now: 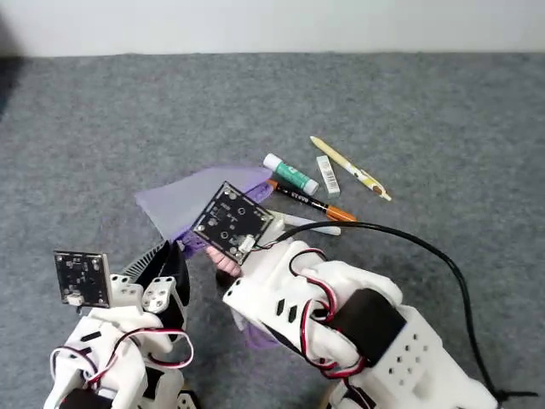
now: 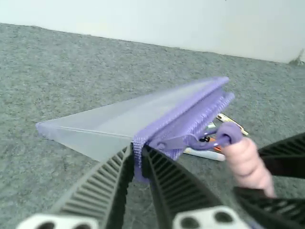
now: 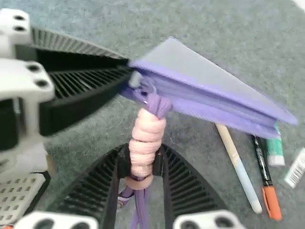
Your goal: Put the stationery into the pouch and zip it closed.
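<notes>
A purple pouch (image 1: 200, 198) lies tilted, its near corner lifted off the grey table. My left gripper (image 2: 137, 164) is shut on that corner by the zipper's end (image 3: 135, 78). My right gripper (image 3: 141, 164) is shut on the pink cord pull (image 3: 145, 138) tied to the zipper slider; the same pull (image 2: 244, 160) hangs beside the pouch (image 2: 143, 117) in the left wrist view. Beyond the pouch lie the stationery: a green glue stick (image 1: 290, 174), a black-and-orange pen (image 1: 311, 203), a white pen (image 1: 311, 225), a yellow pen (image 1: 349, 168) and a small white eraser (image 1: 328, 175).
Grey felt covers the table (image 1: 409, 111), with a white wall behind it. A black cable (image 1: 443, 260) runs from my right arm across the mat to the right. Open mat lies to the left and far side of the pouch.
</notes>
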